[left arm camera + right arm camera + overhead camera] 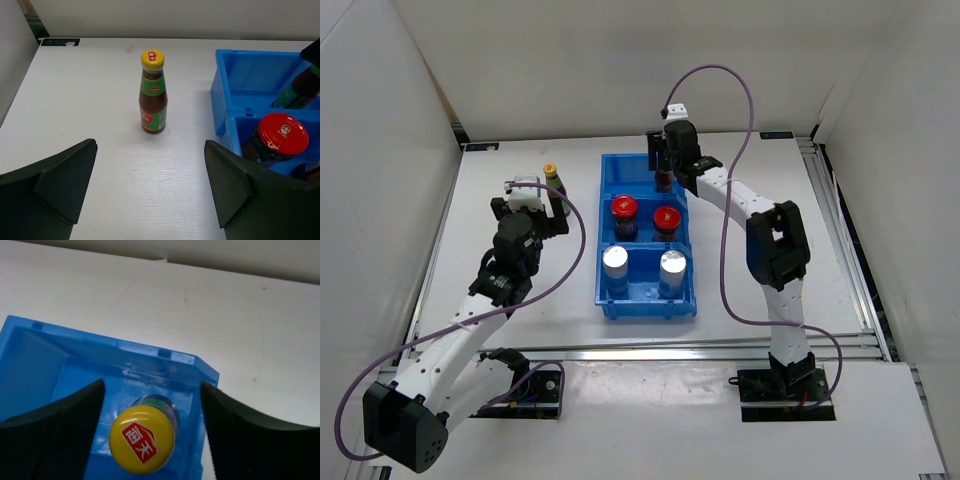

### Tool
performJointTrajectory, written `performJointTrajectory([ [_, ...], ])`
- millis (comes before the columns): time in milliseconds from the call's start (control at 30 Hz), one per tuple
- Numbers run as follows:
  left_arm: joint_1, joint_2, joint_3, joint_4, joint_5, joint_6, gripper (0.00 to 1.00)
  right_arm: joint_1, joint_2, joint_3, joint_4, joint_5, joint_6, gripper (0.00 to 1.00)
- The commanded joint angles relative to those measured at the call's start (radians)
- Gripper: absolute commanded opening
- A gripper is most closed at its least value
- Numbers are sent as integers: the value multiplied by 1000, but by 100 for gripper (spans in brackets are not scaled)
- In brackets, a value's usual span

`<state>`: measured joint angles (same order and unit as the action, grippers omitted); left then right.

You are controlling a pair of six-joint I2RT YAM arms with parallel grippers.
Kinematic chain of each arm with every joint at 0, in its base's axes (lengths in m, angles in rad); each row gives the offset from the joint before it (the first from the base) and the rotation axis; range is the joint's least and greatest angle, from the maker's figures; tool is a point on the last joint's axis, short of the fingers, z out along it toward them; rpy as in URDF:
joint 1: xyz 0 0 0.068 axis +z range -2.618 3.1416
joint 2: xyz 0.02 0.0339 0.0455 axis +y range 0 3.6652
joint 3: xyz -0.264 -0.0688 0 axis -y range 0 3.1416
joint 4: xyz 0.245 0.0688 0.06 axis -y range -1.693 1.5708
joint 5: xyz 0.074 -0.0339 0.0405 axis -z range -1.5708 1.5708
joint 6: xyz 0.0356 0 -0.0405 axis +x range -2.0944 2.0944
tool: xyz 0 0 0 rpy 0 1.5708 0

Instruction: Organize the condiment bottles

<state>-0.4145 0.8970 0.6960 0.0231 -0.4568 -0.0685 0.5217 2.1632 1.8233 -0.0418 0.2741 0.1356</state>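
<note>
- Facing the spread left end effector, a bottle stands upright on the table, straight ahead; left arm nearer
- right end effector, spread, straddles a second bottle in the bin

**Five in the bin, one out on the counter**

Near row of the blue bin: left shaker and right shaker, white-blue under round silver caps, upright, side by side. Middle row: left jar and right jar, dark glass, red lids with a printed emblem, upright, likewise paired. Far row, right side: binned bottle, slim, green-labelled, yellow cap with a red mark, largely hidden in the top view. Outside, on the white counter near the bin's far-left corner: loose bottle, slim, brown with green labels, yellow cap, upright, apart from the bin wall.
</note>
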Motion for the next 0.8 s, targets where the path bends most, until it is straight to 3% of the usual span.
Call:
performJointTrajectory([
  [0,-3,-1,-4,12,-14,-8,100,-3,-51,62,62,10,15,82],
  [67,-3,-1,-4,12,-14,-8,100,-3,-63,83,39,20,15,90],
  [100,-3,-1,-4,12,-14,1,100,-3,-63,94,25,31,15,100],
  [400,-3,8,-24,12,-33,1,100,6,-259,74,59,126,-17,100],
  [633,-3,32,-113,188,-72,1,100,6,-639,-208,19,158,-34,100],
  [767,51,95,-153,319,13,-20,100,6,-891,-520,94,137,-43,100],
])
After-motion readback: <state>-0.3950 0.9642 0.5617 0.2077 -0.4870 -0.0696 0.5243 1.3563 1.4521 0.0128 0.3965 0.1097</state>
